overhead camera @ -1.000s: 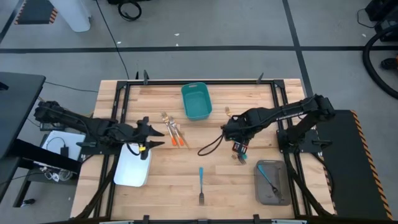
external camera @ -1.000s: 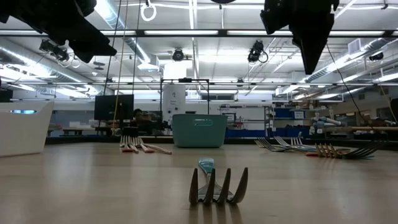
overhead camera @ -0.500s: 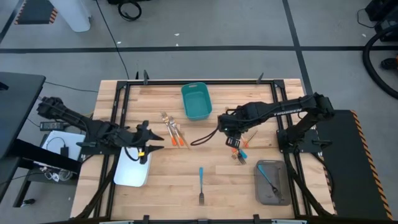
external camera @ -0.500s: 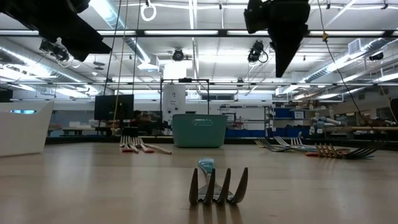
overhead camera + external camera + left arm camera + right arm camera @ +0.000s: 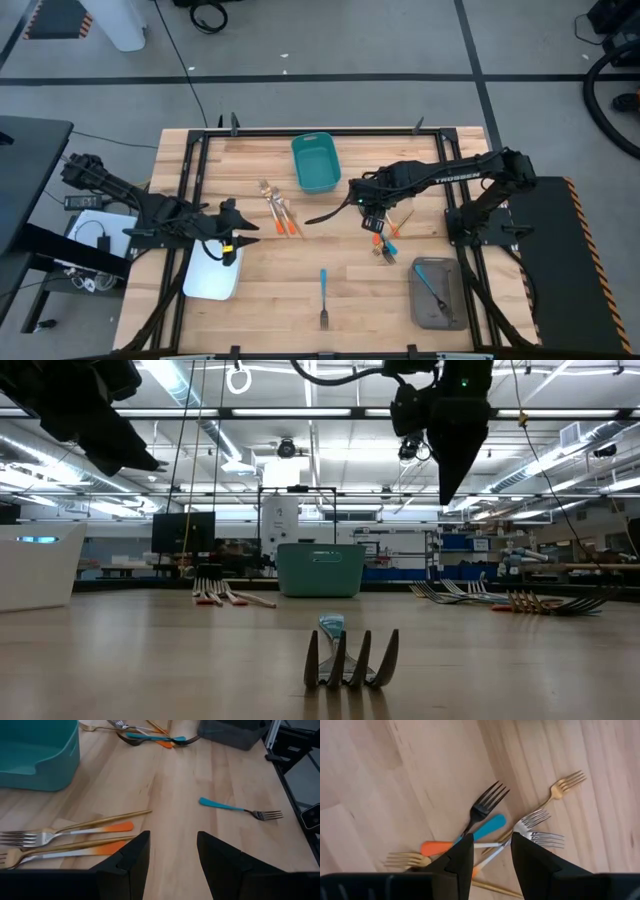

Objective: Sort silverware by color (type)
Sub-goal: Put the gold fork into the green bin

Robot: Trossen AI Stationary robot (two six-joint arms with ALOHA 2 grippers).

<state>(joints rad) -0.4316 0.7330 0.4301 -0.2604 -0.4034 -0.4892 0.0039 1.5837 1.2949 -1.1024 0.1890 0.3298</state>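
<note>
My right gripper (image 5: 374, 218) (image 5: 491, 854) hangs open, pointing down, just above a pile of silverware (image 5: 388, 242). The pile holds a dark fork with a blue handle (image 5: 482, 817), an orange handle (image 5: 437, 848), silver forks (image 5: 536, 829) and a gold fork (image 5: 561, 787), all lying flat on the wood. My left gripper (image 5: 250, 233) (image 5: 172, 854) is open in the air by the white tray's far end, facing a few orange-handled forks (image 5: 70, 836) (image 5: 281, 213). A lone blue-handled fork (image 5: 324, 296) (image 5: 350, 656) lies near the near edge. Another blue one lies in the grey tray (image 5: 437, 292).
A teal bin (image 5: 316, 162) stands at the far middle of the table. The white tray (image 5: 213, 270) sits near left, and the grey tray near right. A dark cable (image 5: 330, 212) sags from the right arm. Bare wood lies between the orange forks and the pile.
My right gripper has swung from over the pile's right side toward the table's left and a little toward the far edge, staying raised and touching nothing. My left gripper has drawn back slightly toward the left edge. No utensil has moved.
</note>
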